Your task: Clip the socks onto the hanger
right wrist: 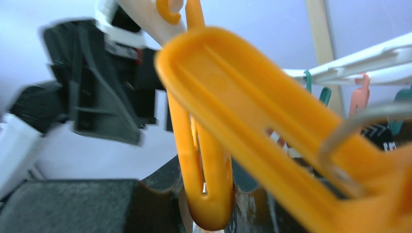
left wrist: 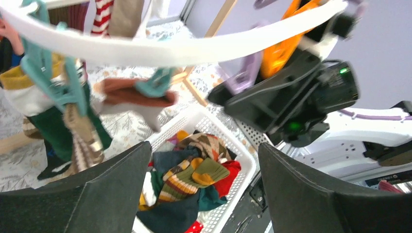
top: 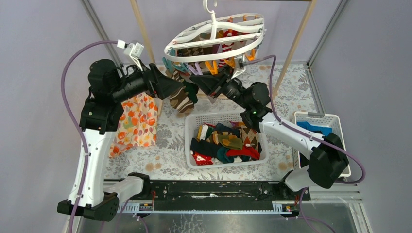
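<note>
The white oval hanger (top: 214,36) hangs at the back centre with several socks clipped under it. A brown striped sock (top: 181,99) and a dark green sock (top: 192,92) dangle from its left side. They show in the left wrist view as well, the striped sock (left wrist: 82,141) under a teal clip (left wrist: 53,82). My left gripper (top: 175,90) is beside them, open and empty (left wrist: 204,150). My right gripper (top: 205,83) is shut on an orange clip (right wrist: 204,194) of the hanger. Loose socks (top: 226,143) fill a white basket (top: 191,141).
An orange floral cloth (top: 138,121) lies at the left on the patterned table cover. A second white basket (top: 311,115) with blue clothes stands at the right. Pale wooden rack posts (top: 141,29) rise behind the hanger.
</note>
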